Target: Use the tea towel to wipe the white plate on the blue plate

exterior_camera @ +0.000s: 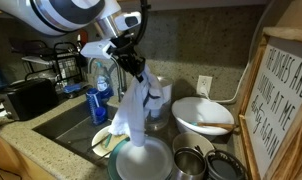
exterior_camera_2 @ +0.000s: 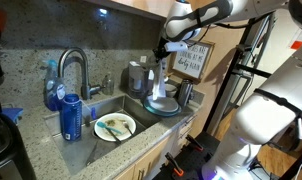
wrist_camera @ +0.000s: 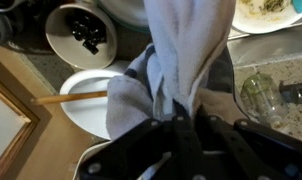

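Closest in, the white plate (exterior_camera: 143,158) sits on the blue plate (exterior_camera: 112,168) at the bench's edge, right beside the sink (exterior_camera: 61,120). The tea towel (exterior_camera: 136,105) dangles onto it, its top pinched tight in the gripper (exterior_camera: 137,66). Further back there's a dirty plate (exterior_camera: 103,140) in the sink, and a blue bottle (exterior_camera: 99,98) behind that.

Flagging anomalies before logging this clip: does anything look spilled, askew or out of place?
Nothing spilled or broken. A dirty plate with food scraps sits in the sink, and a wooden stick lies across the white bowl. The tea towel hangs bunched from the hand over the white plate.
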Action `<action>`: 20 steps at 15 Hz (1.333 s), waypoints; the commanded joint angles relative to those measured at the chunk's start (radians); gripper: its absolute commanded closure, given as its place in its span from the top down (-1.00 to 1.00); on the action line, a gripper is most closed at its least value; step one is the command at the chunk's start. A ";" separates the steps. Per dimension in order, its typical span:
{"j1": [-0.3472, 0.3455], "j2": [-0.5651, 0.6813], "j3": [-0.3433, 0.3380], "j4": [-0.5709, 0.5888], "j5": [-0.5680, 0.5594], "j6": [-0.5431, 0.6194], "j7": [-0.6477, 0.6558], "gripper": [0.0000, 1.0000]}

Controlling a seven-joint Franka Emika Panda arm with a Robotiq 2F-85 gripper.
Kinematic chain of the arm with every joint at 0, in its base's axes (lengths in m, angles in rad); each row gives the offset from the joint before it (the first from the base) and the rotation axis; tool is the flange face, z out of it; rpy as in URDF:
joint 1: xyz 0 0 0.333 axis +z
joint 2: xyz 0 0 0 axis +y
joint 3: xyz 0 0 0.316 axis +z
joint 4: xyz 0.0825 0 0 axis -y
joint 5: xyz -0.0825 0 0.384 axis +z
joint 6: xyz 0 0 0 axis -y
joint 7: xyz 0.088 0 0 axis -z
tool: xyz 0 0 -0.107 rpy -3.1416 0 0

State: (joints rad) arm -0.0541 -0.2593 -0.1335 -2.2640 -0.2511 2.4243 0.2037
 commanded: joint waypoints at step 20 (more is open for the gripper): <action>-0.127 0.152 -0.049 -0.266 0.186 0.206 -0.062 -0.93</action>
State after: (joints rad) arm -0.1750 -0.1496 -0.1765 -2.5177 -0.1136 2.5732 0.1847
